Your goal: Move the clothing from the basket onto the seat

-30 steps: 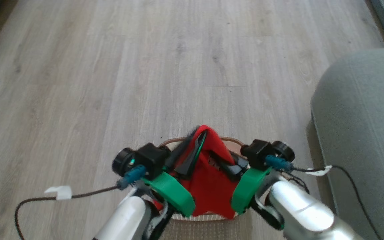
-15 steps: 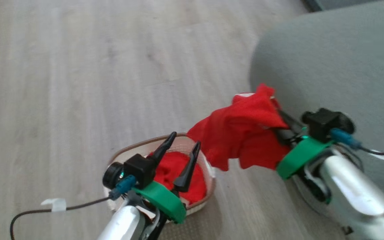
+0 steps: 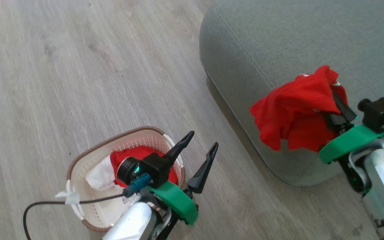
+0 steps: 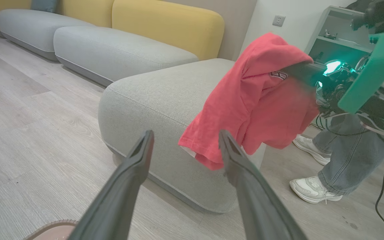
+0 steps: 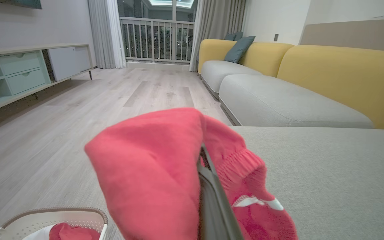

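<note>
A red garment hangs from my right gripper, which is shut on it, over the rounded front edge of the grey seat. The cloth hides the fingertips. The right wrist view shows the garment draped over a finger, with the seat just beyond. My left gripper stands open with nothing in it, above the right side of the cream basket. More red and white clothing lies in the basket. The left wrist view looks between the open fingers at the hanging garment.
A person's legs in jeans and white shoes stand on the floor beside the seat's far corner. A grey and yellow sofa runs behind the seat. A low cabinet lines the left wall. Wood floor surrounds the basket.
The head camera has swung right. My left gripper opened and let go of the garment. My right gripper carried the garment from above the basket to the seat's edge.
</note>
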